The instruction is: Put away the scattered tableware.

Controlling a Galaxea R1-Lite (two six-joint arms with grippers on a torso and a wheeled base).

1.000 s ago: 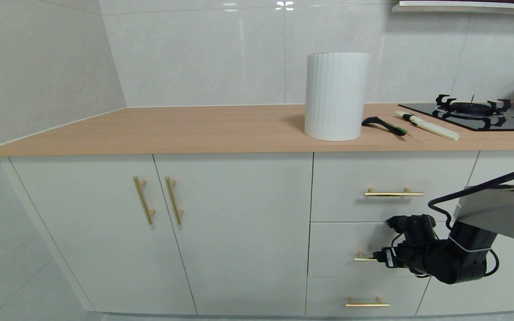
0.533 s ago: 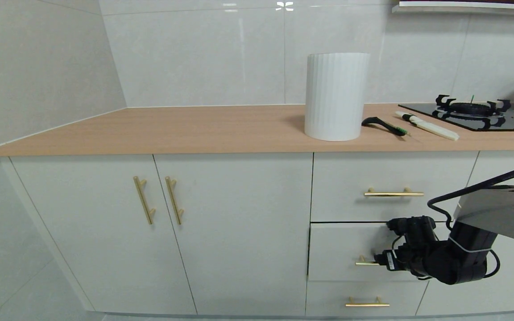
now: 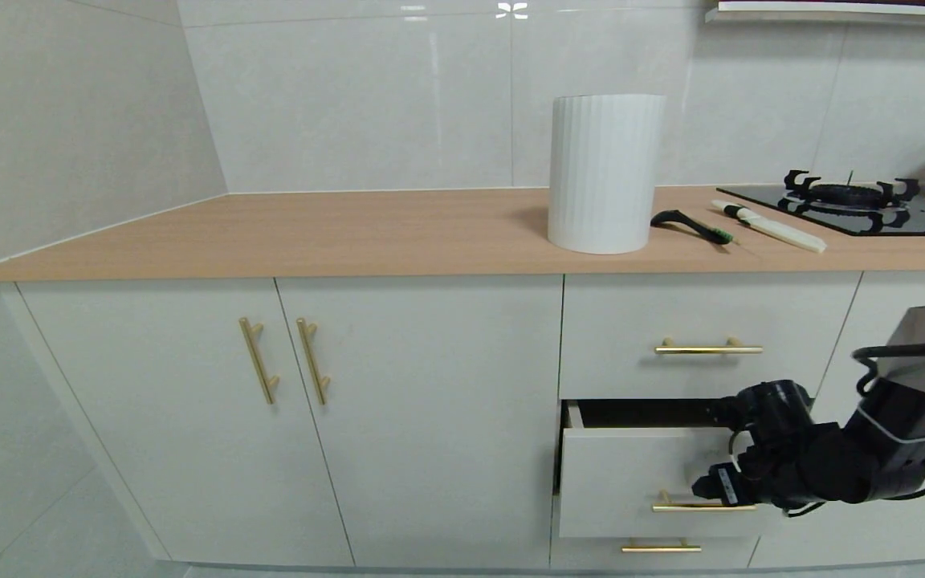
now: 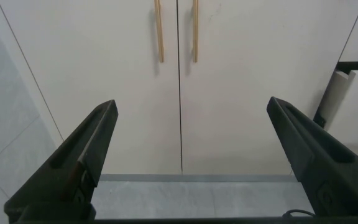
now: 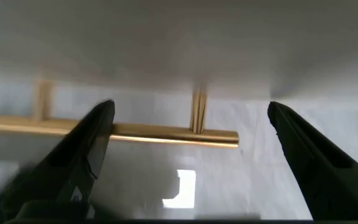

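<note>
The right jaws are open: the two dark fingers (image 5: 86,155) stand wide apart, and the golden handle (image 5: 166,134) of a drawer runs across the gap between them, very close in front. In the head view these jaws are low on the right, at the handle of the middle drawer (image 3: 631,482), which stands partly out of the cabinet with a dark gap above its front panel. I cannot tell if a finger really touches the bar. The left jaws are open too, with both fingers (image 4: 82,155) far apart and holding nothing; they face the two white cupboard doors (image 4: 179,93) with their upright golden handles, low near the floor, and the corner of the opened drawer is seen to one side. The tableware lies on the wooden counter (image 3: 350,233), well above the drawer. A black utensil (image 3: 691,225) with a green end lies just beside the right side of a tall white ribbed container (image 3: 605,172), and a white knife (image 3: 768,225) with a dark band lies near it, between the utensil and the black stove (image 3: 848,201). The utensil and the knife are close but apart. The top drawer (image 3: 708,321) above the open one is closed, and the bottom drawer handle (image 3: 661,549) is just under the open drawer.
</note>
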